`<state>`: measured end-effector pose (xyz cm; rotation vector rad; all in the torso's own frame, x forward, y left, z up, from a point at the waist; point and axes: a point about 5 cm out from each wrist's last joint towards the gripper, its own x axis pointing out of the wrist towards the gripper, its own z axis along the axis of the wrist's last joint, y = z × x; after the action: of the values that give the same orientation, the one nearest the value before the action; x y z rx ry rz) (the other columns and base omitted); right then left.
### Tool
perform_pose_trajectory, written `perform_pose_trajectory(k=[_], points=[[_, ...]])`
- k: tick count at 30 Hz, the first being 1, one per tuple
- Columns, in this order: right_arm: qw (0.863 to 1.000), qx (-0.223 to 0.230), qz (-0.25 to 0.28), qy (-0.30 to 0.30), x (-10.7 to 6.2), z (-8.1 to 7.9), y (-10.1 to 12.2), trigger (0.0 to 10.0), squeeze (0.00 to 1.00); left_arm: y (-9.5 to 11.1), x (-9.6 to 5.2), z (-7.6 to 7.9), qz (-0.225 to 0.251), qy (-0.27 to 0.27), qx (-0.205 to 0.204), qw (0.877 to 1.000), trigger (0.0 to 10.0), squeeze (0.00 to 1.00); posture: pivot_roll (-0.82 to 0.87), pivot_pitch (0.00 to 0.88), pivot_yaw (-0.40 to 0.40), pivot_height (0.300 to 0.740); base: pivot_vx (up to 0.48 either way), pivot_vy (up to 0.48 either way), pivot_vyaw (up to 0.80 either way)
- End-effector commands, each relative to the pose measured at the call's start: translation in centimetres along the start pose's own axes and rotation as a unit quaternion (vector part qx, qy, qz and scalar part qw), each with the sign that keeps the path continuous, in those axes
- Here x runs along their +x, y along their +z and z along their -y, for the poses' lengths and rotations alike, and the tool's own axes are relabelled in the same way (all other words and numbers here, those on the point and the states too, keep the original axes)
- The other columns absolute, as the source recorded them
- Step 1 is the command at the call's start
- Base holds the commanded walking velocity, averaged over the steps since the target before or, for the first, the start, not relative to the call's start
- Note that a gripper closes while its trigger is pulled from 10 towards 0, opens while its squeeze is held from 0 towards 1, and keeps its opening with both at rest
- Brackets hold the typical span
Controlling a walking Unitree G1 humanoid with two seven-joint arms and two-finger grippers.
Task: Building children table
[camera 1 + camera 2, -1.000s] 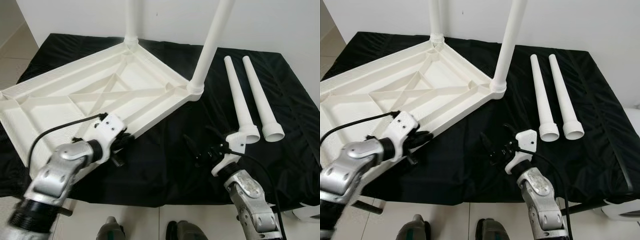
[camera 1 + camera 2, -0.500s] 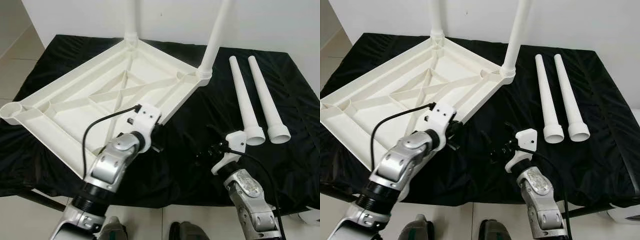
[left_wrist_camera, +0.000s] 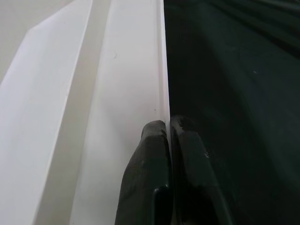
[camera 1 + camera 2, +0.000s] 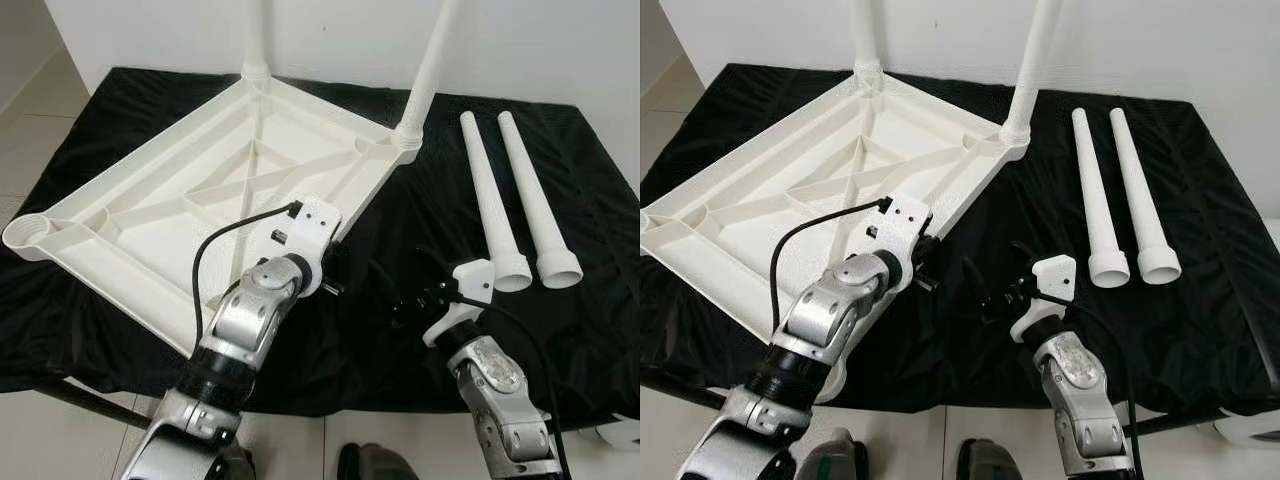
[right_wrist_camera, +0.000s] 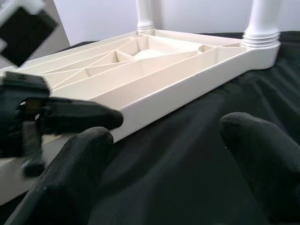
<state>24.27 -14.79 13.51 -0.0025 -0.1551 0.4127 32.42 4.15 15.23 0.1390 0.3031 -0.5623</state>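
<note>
White plastic table top (image 4: 190, 190) lies upside down on a black cloth (image 4: 560, 330), ribs facing up, two legs already standing in the far corner sockets: one at the back (image 4: 254, 40), one at the right corner (image 4: 425, 70). Two loose legs (image 4: 487, 200) lie side by side on the cloth to the right, well apart from the top. Left gripper (image 3: 168, 133) is at the top's near-right edge, fingers (image 3: 145, 159) pinched together on the thin rim wall (one each side). Right gripper (image 4: 1000, 290) hovers low over the cloth, just beside that edge, fingers (image 5: 262, 159) spread apart, holding nothing.
</note>
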Motion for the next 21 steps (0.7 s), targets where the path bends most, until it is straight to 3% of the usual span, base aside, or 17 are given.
perform_pose_trajectory(k=[1,2,7,8,9,10,12,15,16,18,21], points=[[1.0,-0.003,-0.001,-0.007,-0.2,0.1,-0.1,10.0,0.0,-0.6,-0.2,-3.0,-0.018,0.159,-0.001,0.987,10.0,0.0,0.01,0.079,0.0,0.74,0.0,0.0,0.0],[1.0,-0.003,-0.001,-0.008,-0.2,0.1,-0.1,10.0,0.0,-0.6,-0.3,-3.8,-0.021,0.179,0.009,0.983,10.0,0.0,0.01,0.079,0.0,0.74,0.0,0.0,0.0],[1.0,-0.004,0.0,-0.011,-0.3,0.1,-0.1,10.0,0.0,-0.7,-0.3,-4.9,-0.025,0.201,0.01,0.979,10.0,0.0,0.0,0.077,0.004,0.74,0.0,0.0,0.0],[1.0,-0.005,0.0,-0.013,-0.3,0.2,0.0,10.0,0.0,-0.6,-0.2,-4.9,-0.024,0.198,0.012,0.98,10.0,0.43,0.0,0.075,0.006,0.74,0.0,0.0,0.0],[1.0,-0.005,0.0,-0.013,-0.3,0.2,0.0,10.0,0.0,-0.6,-0.2,-4.9,-0.024,0.198,0.012,0.98,10.0,0.43,0.0,0.075,0.006,0.74,0.0,0.0,0.0],[1.0,-0.006,0.001,-0.014,-0.3,0.2,0.0,10.0,0.0,-0.5,-0.2,-4.8,-0.019,0.188,0.009,0.982,10.0,1.0,0.0,0.074,0.006,0.74,0.0,0.0,0.0],[1.0,-0.006,0.001,-0.015,-0.3,0.2,0.0,10.0,0.0,-0.5,-0.1,-4.6,-0.017,0.181,0.008,0.983,10.0,1.0,0.0,0.074,0.006,0.74,0.0,0.0,0.0],[1.0,-0.006,0.001,-0.016,-0.3,0.2,-0.1,10.0,0.0,1.1,-0.1,-2.9,0.028,0.112,0.003,0.993,10.0,0.98,0.0,0.07,0.006,0.74,0.0,0.0,0.0],[1.0,-0.006,0.001,-0.016,-0.2,0.2,-0.1,10.0,0.0,1.6,-0.2,-2.4,0.045,0.086,-0.002,0.995,10.0,0.0,0.01,0.067,0.004,0.74,0.0,0.0,0.0],[1.0,-0.006,0.001,-0.016,-0.2,0.2,-0.1,10.0,0.0,1.6,-0.2,-2.4,0.045,0.086,-0.002,0.995,10.0,0.0,0.01,0.067,0.004,0.74,0.0,0.0,0.0],[1.0,-0.005,0.001,-0.015,0.0,0.1,-0.3,10.0,0.0,3.1,-1.2,-0.8,0.099,-0.009,0.018,0.995,10.0,0.0,0.01,0.062,-0.001,0.74,0.0,0.0,0.0]])
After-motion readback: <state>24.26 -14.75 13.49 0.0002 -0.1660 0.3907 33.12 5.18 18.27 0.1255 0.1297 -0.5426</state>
